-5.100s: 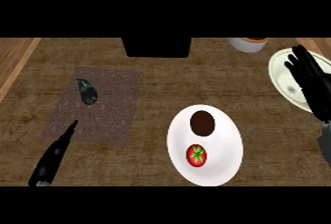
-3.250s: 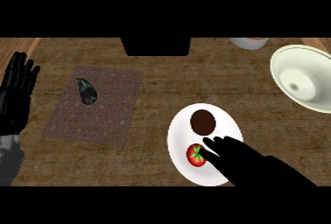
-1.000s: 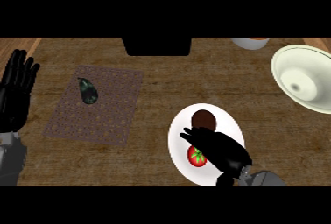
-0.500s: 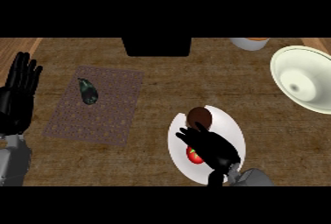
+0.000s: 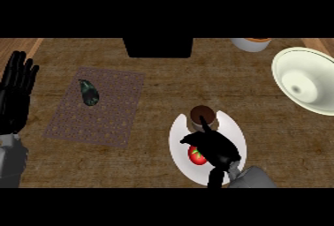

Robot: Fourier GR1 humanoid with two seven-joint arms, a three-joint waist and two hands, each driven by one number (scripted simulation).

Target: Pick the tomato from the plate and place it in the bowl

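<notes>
A red tomato (image 5: 196, 155) lies on the white plate (image 5: 179, 132) at the lower middle of the counter. My right hand (image 5: 216, 148) is over it, fingers reaching over its top toward the upper left and thumb at its lower right, so only part of the tomato shows. A brown round thing (image 5: 201, 113) sits on the plate's far end, just beyond one raised finger. The cream bowl (image 5: 308, 84) stands at the far right, well apart from the plate. My left hand (image 5: 16, 90) rests open at the left edge, fingers up.
A dark eggplant (image 5: 88, 92) lies on a brown placemat (image 5: 98, 107) to the plate's left. A black box (image 5: 158, 46) stands at the back middle, and a small white cup (image 5: 251, 43) at the back right.
My right hand has come down over the plate from the lower right and reached its fingers over the tomato. The left hand came up to the left edge and has stayed there.
</notes>
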